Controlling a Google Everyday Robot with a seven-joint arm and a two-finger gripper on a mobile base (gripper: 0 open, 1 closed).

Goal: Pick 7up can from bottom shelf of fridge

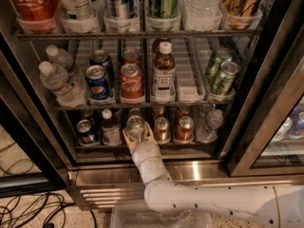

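The fridge (199,167) stands open with its black-framed glass door (266,127) swung to the left. On the dim bottom shelf (95,147) the 7up can (135,125), with a silver top and pale body, is in the third lane from the left. My gripper (138,139) reaches in from below and is right at the front of this can, hiding its lower part. The can is held in my gripper, being lifted off the rack. My white arm (213,201) runs off to the lower right.
On the bottom shelf, a blue Pepsi can (86,131) and a small bottle (110,126) stand left of the 7up can; two orange-red cans (183,128) and a water bottle (210,123) stand to its right. The brighter rack above (142,103) holds cans and bottles. Cables (33,208) lie on the floor to the left.
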